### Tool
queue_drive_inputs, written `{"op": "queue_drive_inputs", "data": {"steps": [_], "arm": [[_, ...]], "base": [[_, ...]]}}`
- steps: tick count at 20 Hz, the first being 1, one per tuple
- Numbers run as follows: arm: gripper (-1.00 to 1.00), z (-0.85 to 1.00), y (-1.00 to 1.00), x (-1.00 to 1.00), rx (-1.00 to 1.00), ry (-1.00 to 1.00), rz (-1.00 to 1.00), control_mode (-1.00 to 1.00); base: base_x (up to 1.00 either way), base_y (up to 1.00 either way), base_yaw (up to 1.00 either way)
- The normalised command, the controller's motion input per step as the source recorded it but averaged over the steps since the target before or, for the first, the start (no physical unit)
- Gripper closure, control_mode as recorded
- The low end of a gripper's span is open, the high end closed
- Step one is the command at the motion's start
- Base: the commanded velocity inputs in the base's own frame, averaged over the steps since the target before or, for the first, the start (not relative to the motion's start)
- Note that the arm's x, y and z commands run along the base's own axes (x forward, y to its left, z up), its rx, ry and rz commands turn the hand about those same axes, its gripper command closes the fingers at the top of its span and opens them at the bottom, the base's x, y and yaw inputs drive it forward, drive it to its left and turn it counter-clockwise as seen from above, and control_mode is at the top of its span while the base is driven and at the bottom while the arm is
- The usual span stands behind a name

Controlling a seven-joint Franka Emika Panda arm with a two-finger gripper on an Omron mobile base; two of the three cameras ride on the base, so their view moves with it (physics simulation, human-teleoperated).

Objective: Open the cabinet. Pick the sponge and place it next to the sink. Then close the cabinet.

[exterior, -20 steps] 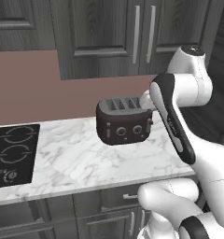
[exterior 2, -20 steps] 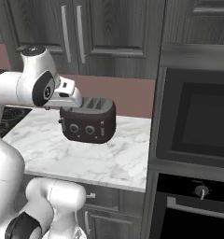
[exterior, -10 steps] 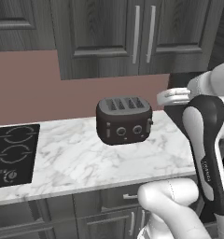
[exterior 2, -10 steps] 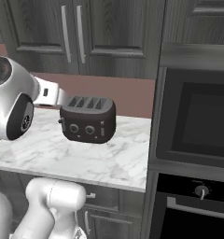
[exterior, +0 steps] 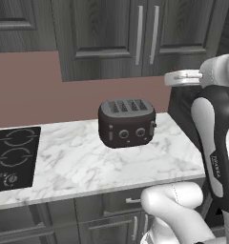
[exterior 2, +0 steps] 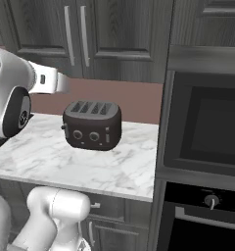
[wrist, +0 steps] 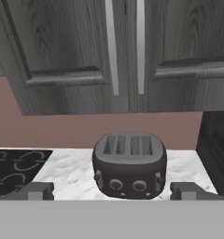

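Observation:
The tall dark grey cabinet [exterior: 111, 38] hangs above the counter with both doors shut. Its two long silver handles [exterior: 139, 35] stand side by side at the door seam, and they also appear in the right base view [exterior 2: 84, 35]. In the hand view the cabinet [wrist: 62, 46] fills the top, with the handles [wrist: 110, 46] straight ahead and above. My gripper [wrist: 114, 191] is open, its fingertips [wrist: 39, 190] spread wide and higher than the toaster, well back from the doors. Nothing is between them. The sponge is hidden.
A dark four-slot toaster [exterior: 127, 123] stands on the white marble counter [exterior: 78, 162] below the cabinet. A black cooktop [exterior: 14, 157] lies at the left. A dark built-in oven [exterior 2: 207, 127] rises at the counter's right end. Low drawers [exterior: 116, 205] run under the counter.
My arm has swung up and back from beside the toaster, its elbow now close to the base cameras. The toaster and the cabinet doors have not moved.

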Motion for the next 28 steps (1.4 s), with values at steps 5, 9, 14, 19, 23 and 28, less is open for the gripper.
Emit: {"op": "queue_drive_inputs", "data": {"steps": [5, 9, 14, 19, 23, 28], "arm": [[-1.00, 0.51, -0.28, 0.04, -0.01, 0.05, -0.05, -1.00], [-1.00, 0.23, -0.21, 0.19, 0.00, 0.11, -0.02, -1.00], [-1.00, 0.01, 0.00, 0.35, 0.00, 0.08, 0.00, -1.00], [-1.00, 0.00, 0.00, 0.59, 0.00, 0.00, 0.00, -1.00], [-1.00, 0.00, 0.00, 0.71, 0.00, 0.00, 0.00, -1.00], [-1.00, -0.23, 0.00, 0.54, 0.00, 0.00, 0.00, -1.00]], "base": [[0.00, 0.00, 0.00], [0.00, 0.00, 0.00], [0.00, 0.00, 0.00], [0.00, 0.00, 0.00], [0.00, 0.00, 0.00], [0.00, 0.00, 0.00]]}}
